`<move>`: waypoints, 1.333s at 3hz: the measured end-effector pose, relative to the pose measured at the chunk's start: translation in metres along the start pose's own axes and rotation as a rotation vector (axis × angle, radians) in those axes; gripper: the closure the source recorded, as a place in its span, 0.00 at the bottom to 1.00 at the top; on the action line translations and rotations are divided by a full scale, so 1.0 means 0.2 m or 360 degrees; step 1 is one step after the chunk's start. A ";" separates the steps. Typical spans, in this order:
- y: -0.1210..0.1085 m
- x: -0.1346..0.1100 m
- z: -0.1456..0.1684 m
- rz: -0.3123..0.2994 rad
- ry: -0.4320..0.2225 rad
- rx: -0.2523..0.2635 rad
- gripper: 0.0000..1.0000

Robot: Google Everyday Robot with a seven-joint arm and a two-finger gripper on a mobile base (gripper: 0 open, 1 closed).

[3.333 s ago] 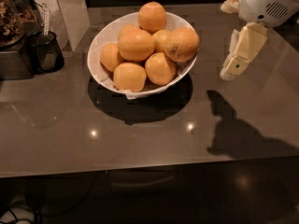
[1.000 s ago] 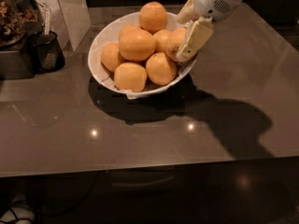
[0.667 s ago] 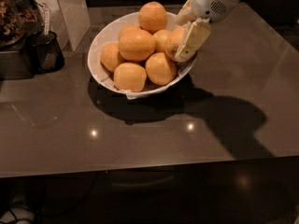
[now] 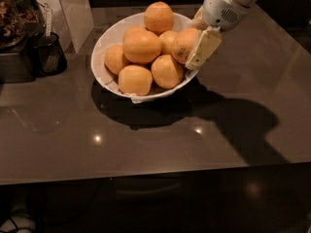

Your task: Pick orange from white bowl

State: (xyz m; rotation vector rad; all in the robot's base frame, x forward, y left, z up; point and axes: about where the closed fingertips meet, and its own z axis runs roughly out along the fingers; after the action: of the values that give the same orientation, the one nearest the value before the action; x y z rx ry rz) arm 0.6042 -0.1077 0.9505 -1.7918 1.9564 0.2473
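Note:
The white bowl (image 4: 100, 47) stands on the dark table at the back centre and holds several oranges. The orange (image 4: 181, 42), large and duller with brownish mottling, lies at the bowl's right side against the rim. My gripper (image 4: 199, 51) comes in from the upper right on the white arm (image 4: 224, 6) and sits at the bowl's right rim, right against the mottled orange and covering its right side. Cleaner bright oranges fill the rest of the bowl, one (image 4: 158, 16) on top at the back.
A small black cup (image 4: 48, 56) stands left of the bowl, with a dark container (image 4: 12, 18) behind it and a pale upright box (image 4: 73, 8) at the back. The glossy table's front edge (image 4: 155, 174) runs across the lower part.
The arm has swung in from the right of the table to the bowl's right rim. In the last second it settled slightly lower against the mottled orange. The oranges have not moved.

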 end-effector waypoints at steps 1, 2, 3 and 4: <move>0.00 0.00 0.00 0.0000 0.0000 0.0000 0.48; 0.01 0.00 0.03 -0.0010 0.0004 -0.0037 0.71; 0.01 0.00 0.02 -0.0011 -0.0002 -0.0042 0.94; 0.01 0.00 0.01 -0.0022 -0.0066 -0.0056 1.00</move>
State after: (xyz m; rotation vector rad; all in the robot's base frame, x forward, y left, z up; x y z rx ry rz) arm 0.6020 -0.1076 0.9485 -1.8070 1.9219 0.3134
